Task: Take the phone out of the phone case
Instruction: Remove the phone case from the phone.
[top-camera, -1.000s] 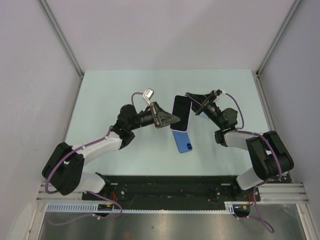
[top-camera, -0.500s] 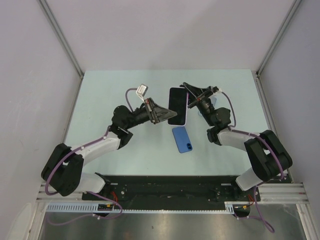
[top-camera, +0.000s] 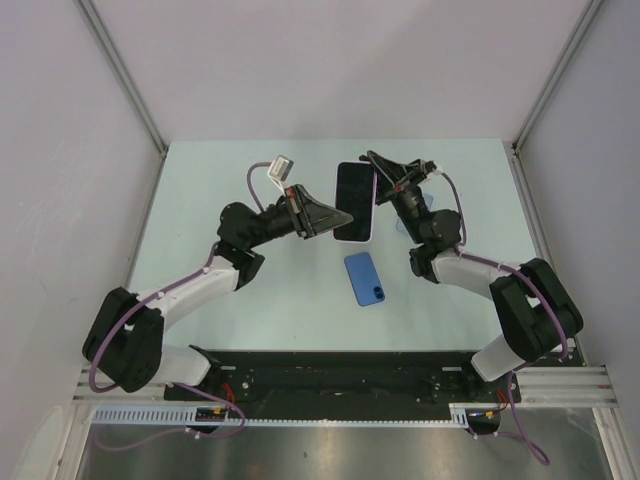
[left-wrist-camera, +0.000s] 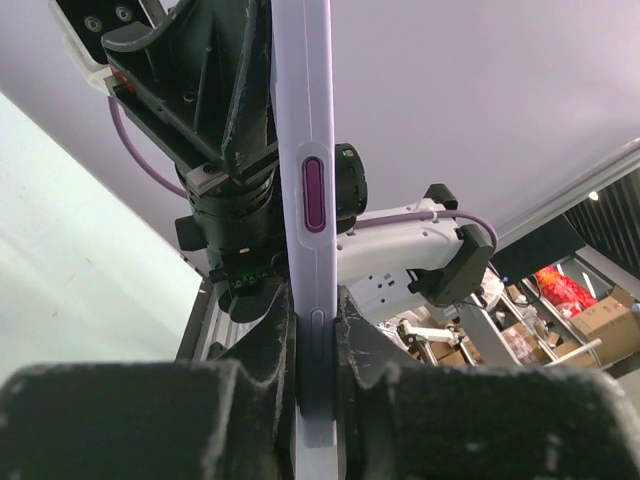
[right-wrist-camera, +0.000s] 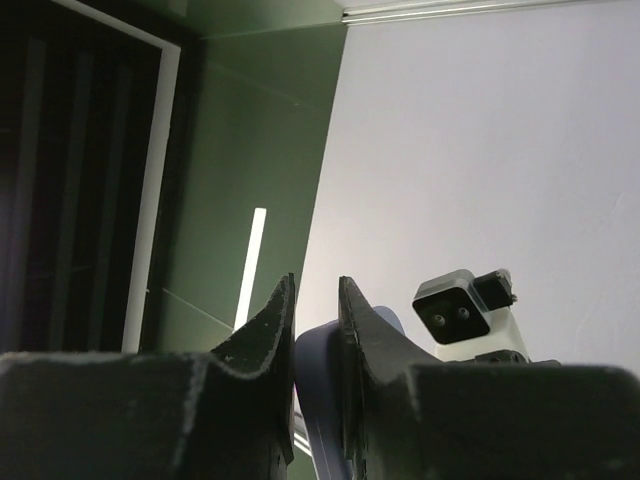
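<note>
The phone (top-camera: 352, 200), dark screen facing the overhead camera, sits inside its lavender phone case (left-wrist-camera: 305, 120), held in the air above the pale green bench (top-camera: 220, 170) between the two arms; the left tool (top-camera: 343, 216) is pinching the case's left rim; the right tool (top-camera: 376, 178) is pinching its far right corner; a blue phone-shaped slab (top-camera: 366, 278) lies flat on the bench nearer the arm bases.

In the left wrist view the lilac-edged black-screened phone (left-wrist-camera: 306, 150) is cut off at the top, and its screen is not seen. Between the fingers of the right gripper (right-wrist-camera: 316, 290) only one rounded corner is shown. The flat blue rectangle (top-camera: 365, 278) is a phone lying face down.
</note>
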